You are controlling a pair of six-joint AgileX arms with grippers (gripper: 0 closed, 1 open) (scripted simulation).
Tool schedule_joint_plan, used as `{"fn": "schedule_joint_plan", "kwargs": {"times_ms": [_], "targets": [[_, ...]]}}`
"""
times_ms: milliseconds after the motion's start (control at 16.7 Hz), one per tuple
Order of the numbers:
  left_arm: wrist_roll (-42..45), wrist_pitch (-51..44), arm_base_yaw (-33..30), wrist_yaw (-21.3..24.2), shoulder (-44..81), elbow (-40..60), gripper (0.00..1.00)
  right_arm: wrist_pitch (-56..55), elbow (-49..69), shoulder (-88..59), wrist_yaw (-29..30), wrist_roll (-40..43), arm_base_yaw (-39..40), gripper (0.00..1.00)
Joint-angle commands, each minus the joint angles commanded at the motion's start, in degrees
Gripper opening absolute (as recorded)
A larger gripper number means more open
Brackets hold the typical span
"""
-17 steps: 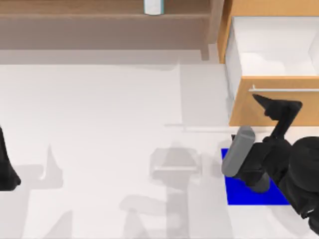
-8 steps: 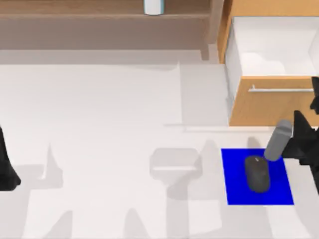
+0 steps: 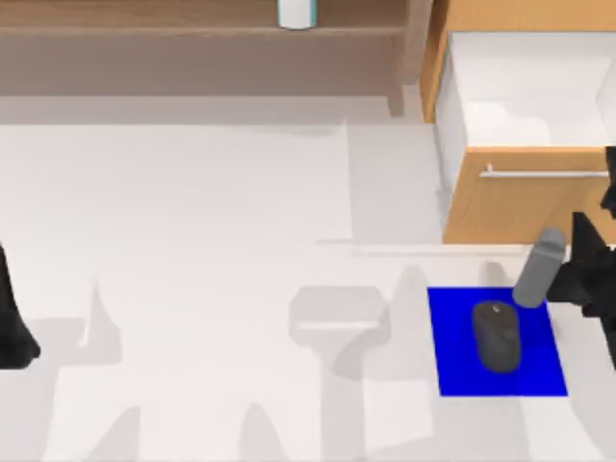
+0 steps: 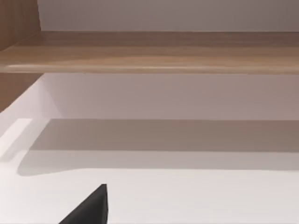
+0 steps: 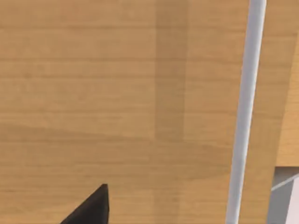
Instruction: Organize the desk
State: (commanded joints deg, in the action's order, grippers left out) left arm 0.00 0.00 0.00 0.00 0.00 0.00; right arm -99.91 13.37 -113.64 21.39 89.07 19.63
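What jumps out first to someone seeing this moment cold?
The blue mat at the desk's right front, with a dark mouse lying on it. Just behind it a wooden drawer stands pulled open, and the right arm hangs at the right edge beside it.

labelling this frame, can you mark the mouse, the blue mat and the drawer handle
mouse (image 3: 497,336): top view, middle of its dark body
blue mat (image 3: 452,342): top view, bare part by its left edge
drawer handle (image 3: 539,173): top view, middle of the silver bar
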Motion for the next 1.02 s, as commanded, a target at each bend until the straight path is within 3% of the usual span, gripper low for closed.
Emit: {"fn": "schedule_joint_plan", "kwargs": {"times_ms": [480, 1020], "targets": [[0.00, 0.00, 0.00, 0.00, 0.00, 0.00, 1.00, 3.65, 4.35, -0.61, -1.88, 0.05, -1.97, 1.00], [0.00, 0.00, 0.00, 0.00, 0.00, 0.00, 1.00, 3.65, 4.35, -0.61, -1.88, 0.05, -1.97, 0.32]]}}
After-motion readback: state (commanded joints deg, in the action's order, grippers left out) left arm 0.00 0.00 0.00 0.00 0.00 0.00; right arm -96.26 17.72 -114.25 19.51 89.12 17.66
